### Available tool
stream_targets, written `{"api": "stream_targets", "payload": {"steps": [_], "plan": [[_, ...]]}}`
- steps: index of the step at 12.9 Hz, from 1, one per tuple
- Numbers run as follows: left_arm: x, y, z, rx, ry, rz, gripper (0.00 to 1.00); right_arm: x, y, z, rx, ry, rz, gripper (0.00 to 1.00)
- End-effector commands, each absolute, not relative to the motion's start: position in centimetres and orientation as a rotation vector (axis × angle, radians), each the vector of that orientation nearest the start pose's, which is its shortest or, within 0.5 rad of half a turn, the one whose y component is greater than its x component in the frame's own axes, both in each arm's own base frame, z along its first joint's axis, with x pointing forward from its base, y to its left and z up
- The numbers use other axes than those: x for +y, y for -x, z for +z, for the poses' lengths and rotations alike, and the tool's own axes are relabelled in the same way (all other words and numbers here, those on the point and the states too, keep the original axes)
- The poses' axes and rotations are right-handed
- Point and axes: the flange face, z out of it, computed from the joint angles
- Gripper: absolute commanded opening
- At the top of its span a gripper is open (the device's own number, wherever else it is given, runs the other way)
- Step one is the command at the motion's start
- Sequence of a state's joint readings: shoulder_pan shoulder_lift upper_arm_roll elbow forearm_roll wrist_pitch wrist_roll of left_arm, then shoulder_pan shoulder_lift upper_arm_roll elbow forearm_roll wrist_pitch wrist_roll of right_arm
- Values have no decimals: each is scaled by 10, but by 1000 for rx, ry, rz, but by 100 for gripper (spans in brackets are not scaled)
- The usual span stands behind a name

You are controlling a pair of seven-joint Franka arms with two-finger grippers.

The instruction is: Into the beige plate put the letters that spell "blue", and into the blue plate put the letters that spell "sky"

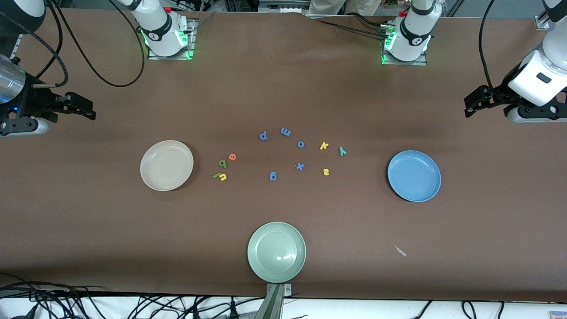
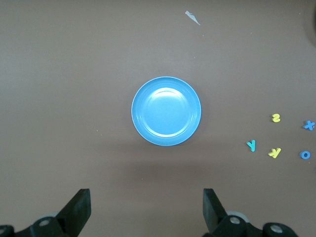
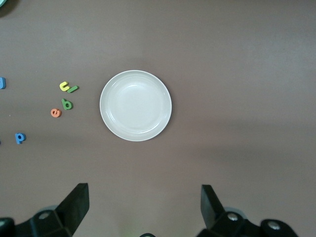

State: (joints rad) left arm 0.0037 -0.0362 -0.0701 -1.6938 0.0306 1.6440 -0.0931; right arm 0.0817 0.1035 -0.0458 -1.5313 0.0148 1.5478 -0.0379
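- Letters spelling "blue" are grouped on the brown desk just beside the beige plate: orange e, green b, green l and yellow u, the l and u touching.
- Letters spelling "sky" are seen nearer the blue plate: yellow k, teal y and yellow s, each apart from the others.
- Blue letters are scattered between the two groups: p, m, o, x and g.
- Both task plates are seen bare inside; no letter lies on either.
- A pale green plate is set nearest the front camera, well apart from the letters.
- A small pale scrap lies on the desk nearer the front camera than the blue plate.
- The left gripper is held above the desk at the left arm's end, jaws spread wide, nothing between them.
- The right gripper is held likewise at the right arm's end, jaws spread wide and holding nothing.
- Nothing is seen lying between either letter group and its plate.
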Motion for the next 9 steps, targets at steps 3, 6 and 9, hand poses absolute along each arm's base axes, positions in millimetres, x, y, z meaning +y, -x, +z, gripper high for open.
{"api": "stream_targets", "payload": {"steps": [3, 6, 9], "plan": [[-32, -543, 600, -41, 3091, 18, 100, 24, -574, 586, -106, 3137, 144, 100], [-32, -543, 600, -38, 3091, 18, 100, 27, -572, 587, -115, 3138, 152, 100], [-32, -543, 600, -36, 3091, 18, 100, 26, -571, 590, -118, 3147, 145, 100]]}}
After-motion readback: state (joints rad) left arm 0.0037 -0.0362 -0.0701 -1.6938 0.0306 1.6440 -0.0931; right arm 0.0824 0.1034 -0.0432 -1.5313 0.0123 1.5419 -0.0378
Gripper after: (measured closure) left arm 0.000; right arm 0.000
